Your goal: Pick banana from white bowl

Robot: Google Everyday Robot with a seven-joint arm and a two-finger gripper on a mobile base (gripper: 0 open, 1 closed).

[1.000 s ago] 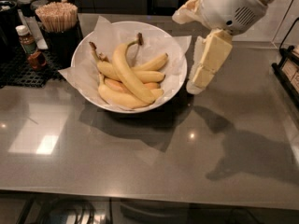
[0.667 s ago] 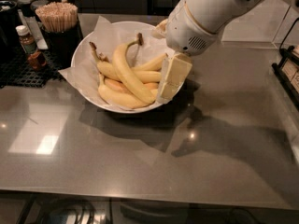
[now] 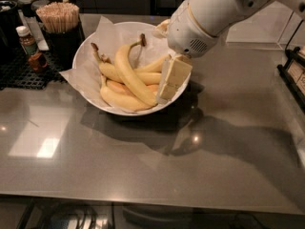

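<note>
Firstly, camera view. Centre the pincer (image 3: 167, 92) over the thick middle of the banana (image 3: 127, 73), crosswise to its length, before descending; slimmer fruit (image 3: 119, 99) lies alongside. The banana rests atop the pile in the white bowl (image 3: 85, 51), dark stem toward the far rim. The pincer hangs tip-down just inside the rim on the arm's side, fully open. The arm (image 3: 214, 13) slants in from above.

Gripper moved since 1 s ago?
Yes. The gripper moved left and slightly down, from right of the white bowl to just inside its right rim.
</note>
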